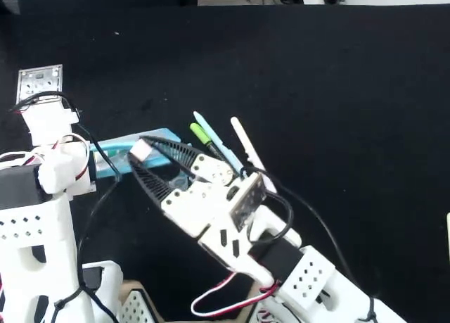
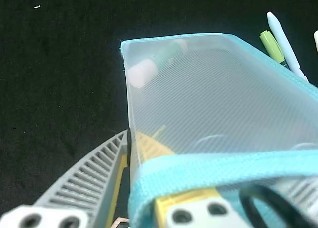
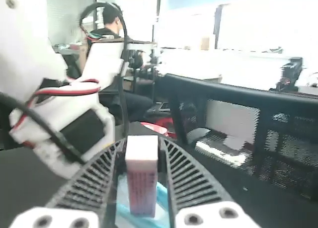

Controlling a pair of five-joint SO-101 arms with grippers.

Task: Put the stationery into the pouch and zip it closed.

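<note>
As the job stands: early, by my reading. I can't confirm that anything is inside the pouch [image 2: 213,104], and the zip is yet to be run.
Grip, right: my right tool [image 3: 142,144] is clenched on the eraser [image 3: 142,181], which stands upright between its fingers.
Grip, left: my left tool [image 2: 133,138] is clamped on the pouch's end, one finger outside the wall and the other showing through it.
Pouch: just under the right tool's tips, its teal edge below the eraser.
Pens: a blue pen [image 1: 213,141], a green pen [image 1: 202,135] and a white pen [image 1: 242,141] lie together on the worktop [image 1: 337,91], beside the right tool.
Seen through the wall: a pale block and a greenish shape. I can't tell whether they are inside or behind.
Left to do: drop the eraser in, load the three pens, close the zip.
</note>
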